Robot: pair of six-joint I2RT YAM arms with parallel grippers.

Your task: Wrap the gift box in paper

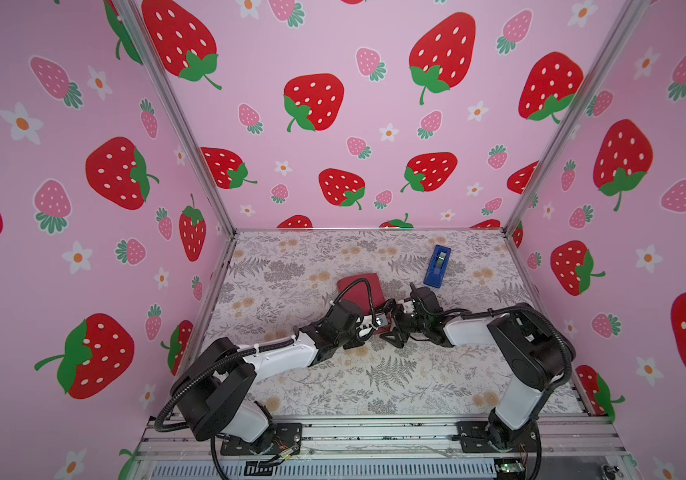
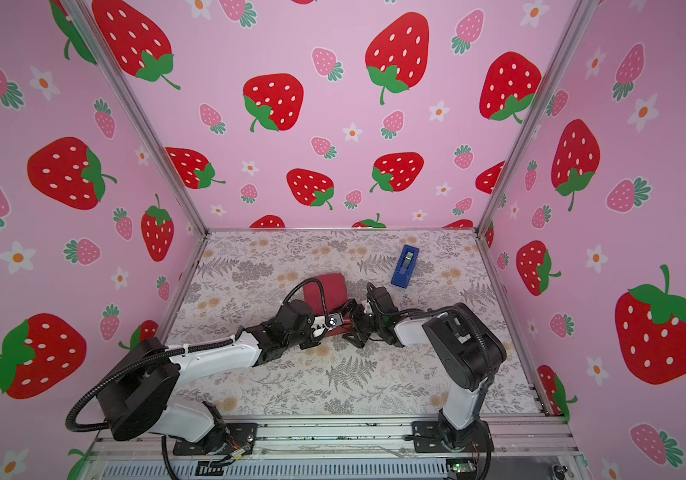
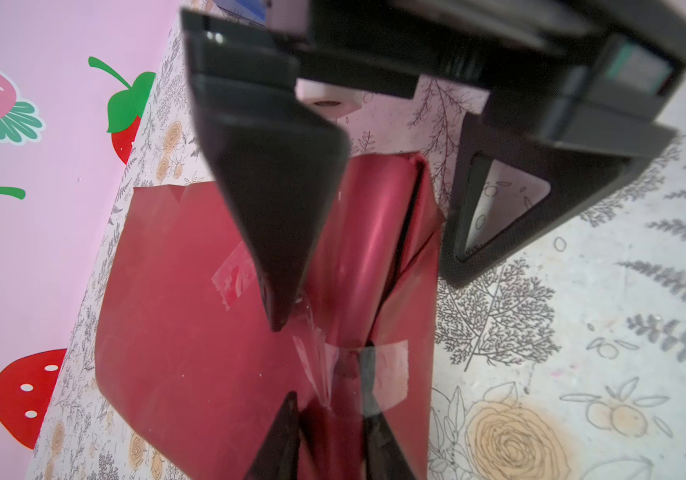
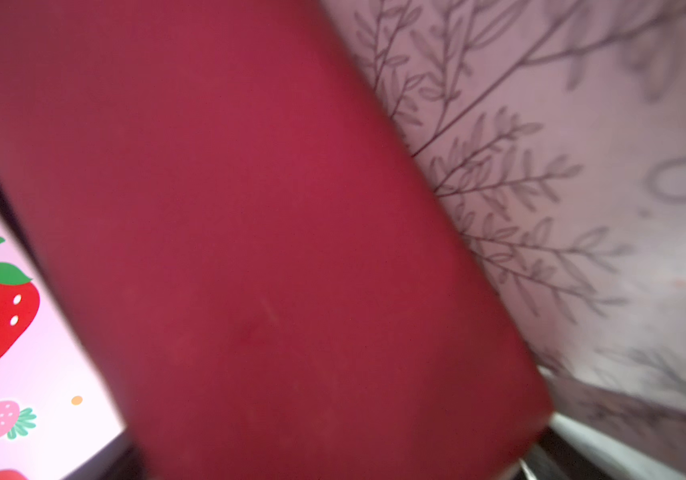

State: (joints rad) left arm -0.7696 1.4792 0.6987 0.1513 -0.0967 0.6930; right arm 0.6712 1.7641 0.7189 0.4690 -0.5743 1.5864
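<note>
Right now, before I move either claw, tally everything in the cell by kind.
Maroon paper: 1
Blue tape dispenser: 1
Clear tape strips on the paper: 2, maybe a crumpled third
Claws: 2, left claw and right claw
Gift box: 0 in sight
Total: 6

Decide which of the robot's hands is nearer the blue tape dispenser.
Right. The right hand, open at the paper's edge, has the tape dispenser just behind it to the right; the left hand, pinching the paper, is farther away, beyond the right hand.
</note>
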